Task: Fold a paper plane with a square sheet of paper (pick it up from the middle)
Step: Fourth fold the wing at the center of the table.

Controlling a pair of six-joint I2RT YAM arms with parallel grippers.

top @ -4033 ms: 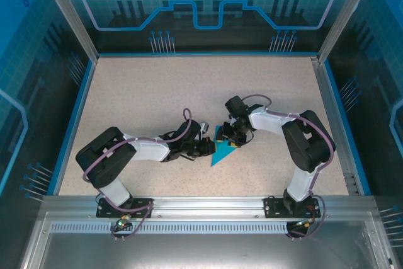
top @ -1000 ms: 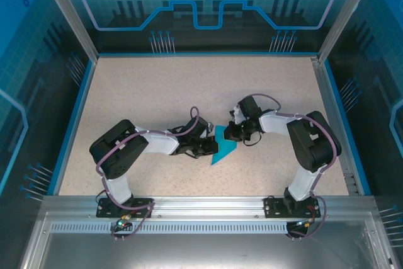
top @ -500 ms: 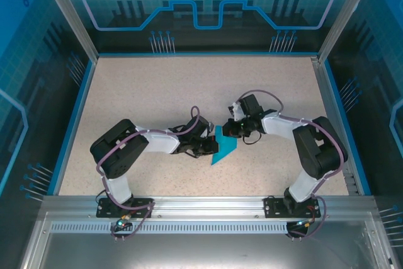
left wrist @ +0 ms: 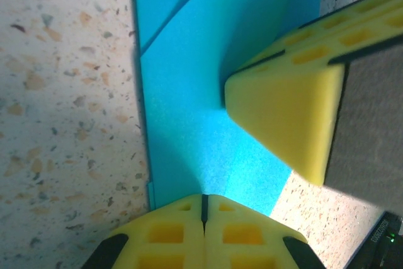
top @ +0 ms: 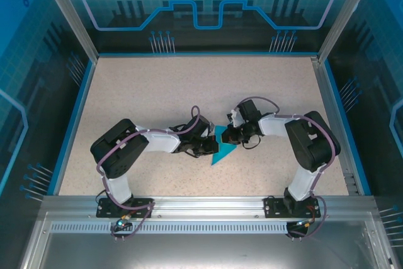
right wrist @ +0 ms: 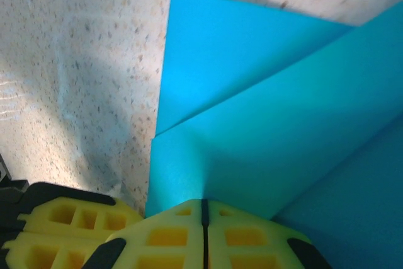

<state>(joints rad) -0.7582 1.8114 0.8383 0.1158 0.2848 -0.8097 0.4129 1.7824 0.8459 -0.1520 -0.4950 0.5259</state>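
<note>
Paper (top: 221, 150), teal-blue and folded into a pointed, layered shape, lies flat on the speckled table (top: 151, 92), a little nearer to me than its middle and between my two arms. I see the left gripper (top: 206, 148) at its left edge and the right gripper (top: 230, 135) at its far right corner, both low over it. In the left wrist view my left fingers (left wrist: 170, 234) are pressed together, with the seam between the yellow pads closed. Their tips are at the paper's edge and most likely pinch it between them. The right gripper's yellow pad comes in from the right and touches the same layer. In the right wrist view my right fingers (right wrist: 245, 234) are likewise pressed together, tips down where one diagonal flap overlaps another. The left gripper's pads sit just beside them at the lower left, over bare table at the paper's edge.
</note>
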